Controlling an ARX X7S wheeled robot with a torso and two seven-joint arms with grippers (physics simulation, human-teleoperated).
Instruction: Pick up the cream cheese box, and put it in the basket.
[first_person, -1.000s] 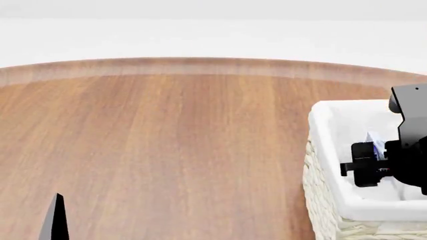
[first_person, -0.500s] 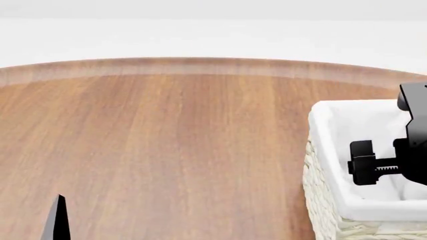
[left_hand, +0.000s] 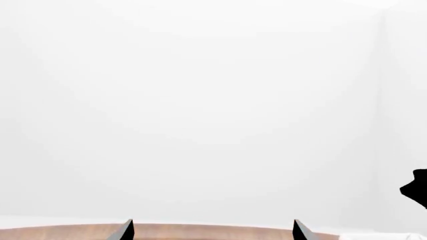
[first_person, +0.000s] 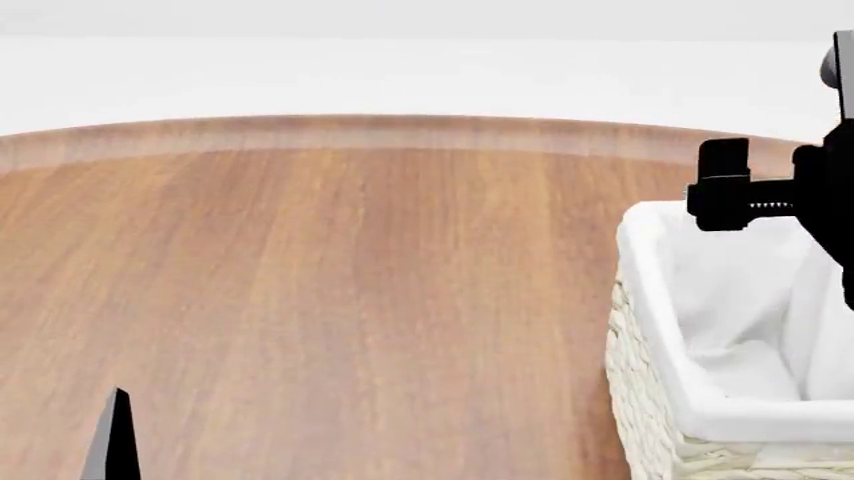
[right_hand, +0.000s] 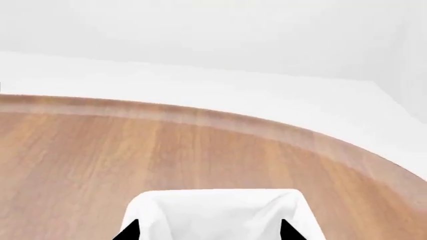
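The cream-white wicker basket (first_person: 638, 400) with its white cloth liner stands at the table's right front; its liner also shows in the right wrist view (right_hand: 213, 202). The cream cheese box is not visible in any view. My right gripper (first_person: 731, 190) hangs above the basket's far rim; in its wrist view (right_hand: 208, 233) the fingertips (right_hand: 128, 232) stand wide apart with only liner between them, so it is open and empty. My left gripper (left_hand: 212, 233) is open and empty, low at the front left; one finger (first_person: 118, 440) shows in the head view.
The brown wooden table (first_person: 334, 280) has a curved far edge (first_person: 400, 130) with a white floor and wall behind it. No other objects show on the table.
My right gripper has risen from inside the basket to above its far rim. The box seen at its jaws earlier no longer shows. The left arm stays put.
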